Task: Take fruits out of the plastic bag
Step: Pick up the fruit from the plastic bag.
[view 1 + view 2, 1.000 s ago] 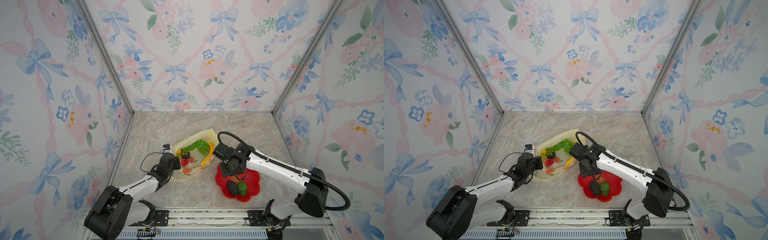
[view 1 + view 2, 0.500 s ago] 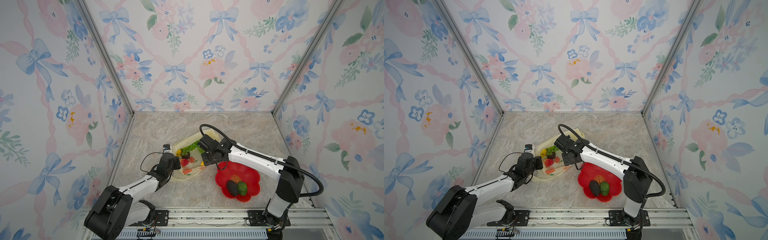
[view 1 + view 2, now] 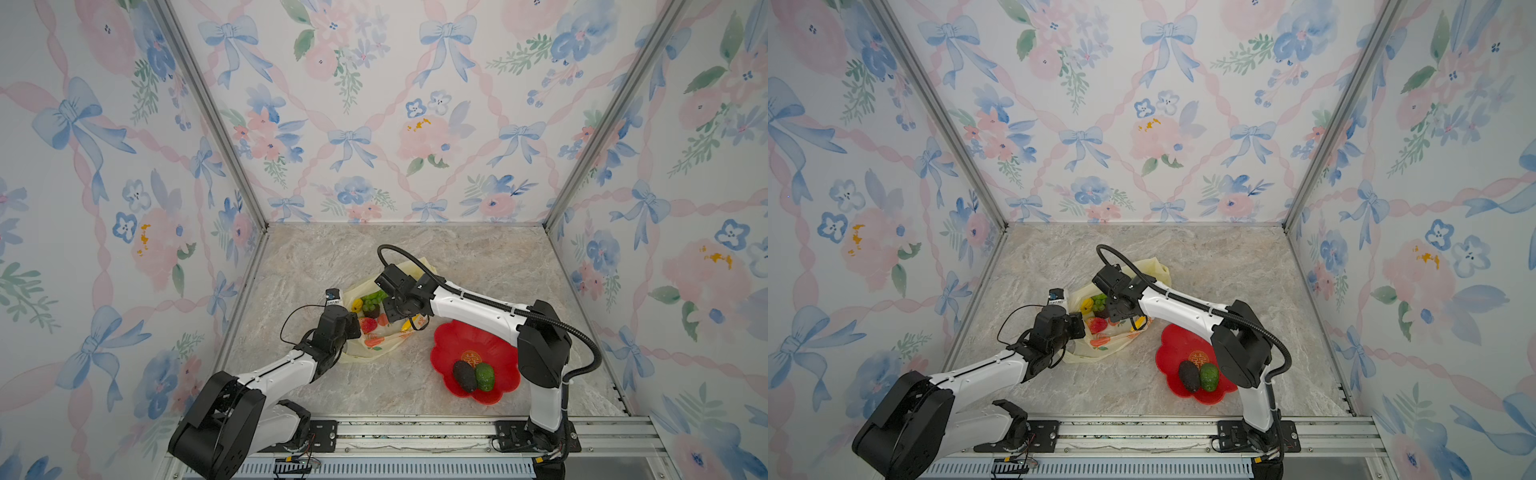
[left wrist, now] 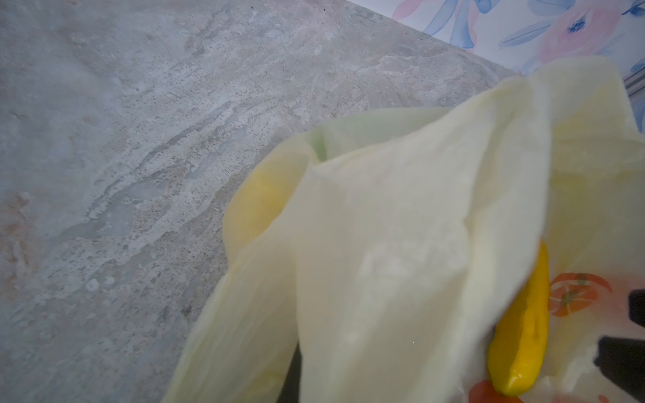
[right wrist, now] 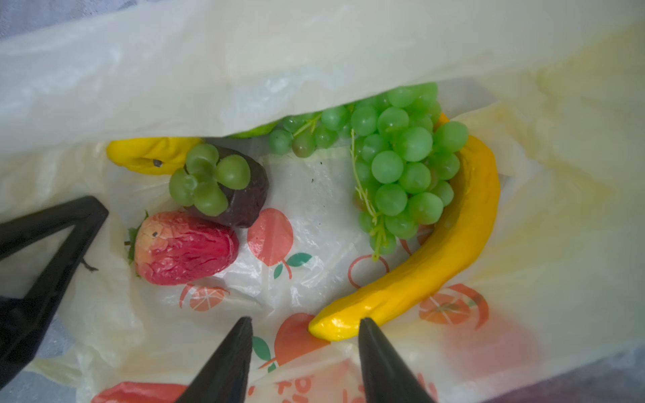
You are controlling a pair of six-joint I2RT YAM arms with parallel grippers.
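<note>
Right gripper (image 5: 304,331) moves above the plastic bag (image 5: 314,69) as I watch remotely, jaws parted and holding nothing, with the yellow banana's (image 5: 453,251) blunt end below its tips. Just beyond lie the red strawberry (image 5: 185,251) and a dark fruit (image 5: 247,199) with a green cap. Farther in, the green grape bunch (image 5: 401,164) rests against the banana's curve. Left gripper (image 3: 354,328) is clamped on the bag's rim. Well behind the right wrist, a dark avocado (image 3: 464,376) and a bumpy green fruit (image 3: 484,377) touch on the red plate (image 3: 449,345).
</note>
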